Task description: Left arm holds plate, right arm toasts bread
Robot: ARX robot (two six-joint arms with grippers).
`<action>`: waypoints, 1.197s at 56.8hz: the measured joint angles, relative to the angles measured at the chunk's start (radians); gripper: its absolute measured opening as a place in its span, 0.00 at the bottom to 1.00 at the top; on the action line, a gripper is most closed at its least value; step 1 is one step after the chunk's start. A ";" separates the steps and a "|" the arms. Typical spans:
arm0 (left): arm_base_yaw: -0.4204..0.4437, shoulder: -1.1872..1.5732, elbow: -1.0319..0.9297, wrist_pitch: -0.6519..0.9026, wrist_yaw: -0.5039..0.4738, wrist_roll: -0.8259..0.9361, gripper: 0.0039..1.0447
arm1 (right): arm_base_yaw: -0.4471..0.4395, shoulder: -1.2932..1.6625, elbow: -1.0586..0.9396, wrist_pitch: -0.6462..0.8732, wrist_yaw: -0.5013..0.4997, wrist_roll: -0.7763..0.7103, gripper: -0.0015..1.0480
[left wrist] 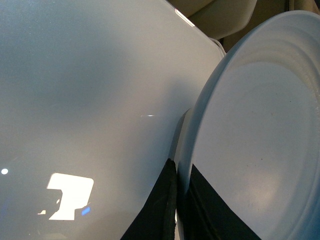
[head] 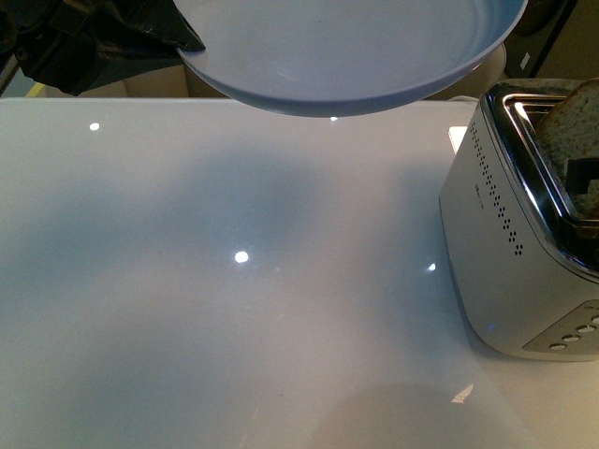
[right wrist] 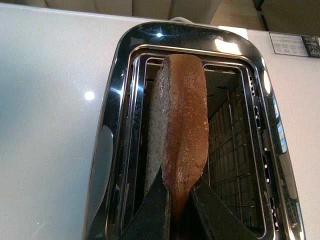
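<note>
At the counter's [head: 234, 309] far left corner my left claw [left wrist: 181, 195] is clenched on the rim of the plate [head: 356, 56], one finger on either face of it. The plate hangs in the air above the far edge, clear of the surface, with nothing on it. It tips a little so that its hollow shows from the front. That arm comes in from the far left and has only to hold the plate there.

The toaster [head: 505, 253] stands on the counter at the right edge, its long side running from far to near and its buttons [head: 576, 335] on the near end. My right claw [right wrist: 179, 190] is directly above it, grasping the bread [right wrist: 182, 125] across its thickness. One finger presses each face just under the crust. The slice stands on edge, partly sunk into one of the two slots with its top above the chrome rim. The other slot shows only bare wire.

The relation that matters is that the bread hangs straight below my right claw with its long axis in line with the slot. So, as I judge it, the coming move is straight down, with no turning or sidestep. My right arm is the nearer one for it, since the plate is well apart to the left. That wrist is pitched steeply downward, fingers pointing into the opening. I cannot see a lever from here.
</note>
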 joint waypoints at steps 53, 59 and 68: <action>-0.002 -0.001 0.000 0.000 0.002 0.000 0.03 | -0.096 -0.521 -0.275 0.286 -0.157 -0.002 0.52; -0.002 -0.001 0.000 0.000 0.002 0.000 0.03 | -0.118 -0.568 -0.312 0.268 -0.174 -0.002 0.37; -0.002 -0.001 0.000 0.000 0.002 0.000 0.03 | -0.144 -0.651 -0.355 0.227 -0.203 -0.002 0.14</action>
